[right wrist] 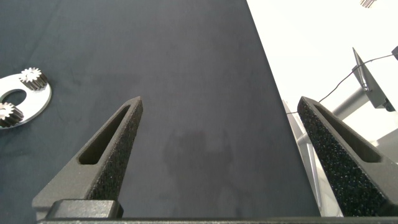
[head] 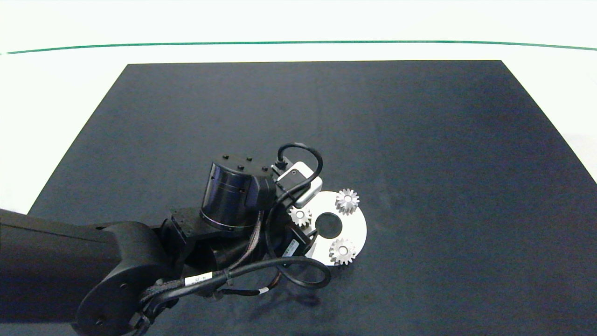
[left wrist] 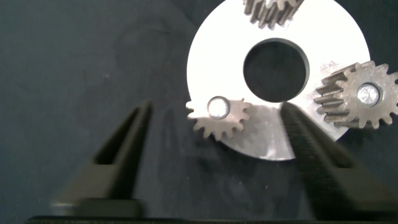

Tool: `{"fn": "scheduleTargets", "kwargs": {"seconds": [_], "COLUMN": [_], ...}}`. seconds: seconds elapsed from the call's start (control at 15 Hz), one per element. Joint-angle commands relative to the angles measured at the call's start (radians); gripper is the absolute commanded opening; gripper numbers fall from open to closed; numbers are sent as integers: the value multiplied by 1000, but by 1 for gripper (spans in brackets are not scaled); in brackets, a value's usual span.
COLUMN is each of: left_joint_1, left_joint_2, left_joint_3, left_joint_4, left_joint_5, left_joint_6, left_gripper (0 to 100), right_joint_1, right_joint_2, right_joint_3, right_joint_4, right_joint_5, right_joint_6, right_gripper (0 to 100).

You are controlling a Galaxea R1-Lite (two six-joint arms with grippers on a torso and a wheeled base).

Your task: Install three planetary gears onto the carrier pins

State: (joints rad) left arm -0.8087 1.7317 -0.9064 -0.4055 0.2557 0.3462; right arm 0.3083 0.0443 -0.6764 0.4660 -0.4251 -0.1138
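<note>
Three silver-grey planetary gears sit on the white disc (head: 357, 227), each over a carrier pin: one at the far side (head: 347, 200), one at the left (head: 300, 215), one at the near side (head: 343, 251). My left gripper (left wrist: 216, 107) hangs open above the disc's left rim, its fingers (left wrist: 118, 155) standing apart on either side of the left gear (left wrist: 219, 117) without touching it. A white pin tip (left wrist: 217, 107) shows in that gear's bore. My right gripper (right wrist: 221, 101) is open, holds nothing and hovers over bare mat far from the disc (right wrist: 34, 99).
The dark mat (head: 419, 140) lies on a white table with a green line (head: 298, 42) along its far side. The left arm's wrist (head: 233, 196) and cables cover the disc's left edge. A metal stand (right wrist: 367, 87) rises beyond the mat's edge.
</note>
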Motion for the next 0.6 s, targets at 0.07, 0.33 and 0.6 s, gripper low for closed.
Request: {"fn": "scheduleTargets", "kwargs": {"seconds": [0.07,0.33,0.6], "left_joint_1": [102,438,684], "left_joint_2": [-172,-621,-1097], "left_joint_3": [-3,1,76], "left_joint_4": [67,317,560], "left_joint_5": [0,2,2], "left_joint_6": [5,-4,-9], "left_gripper": [100,100,100], "right_joint_1": [-6,-12,-61], "right_joint_2": [2,6,54], "right_joint_3": [-6,-3,-34], "right_joint_4": [3,20,22], "right_joint_5": [-3,-6,-4], "right_joint_6": [0,5,-13], "right_gripper": [100,100,100]}}
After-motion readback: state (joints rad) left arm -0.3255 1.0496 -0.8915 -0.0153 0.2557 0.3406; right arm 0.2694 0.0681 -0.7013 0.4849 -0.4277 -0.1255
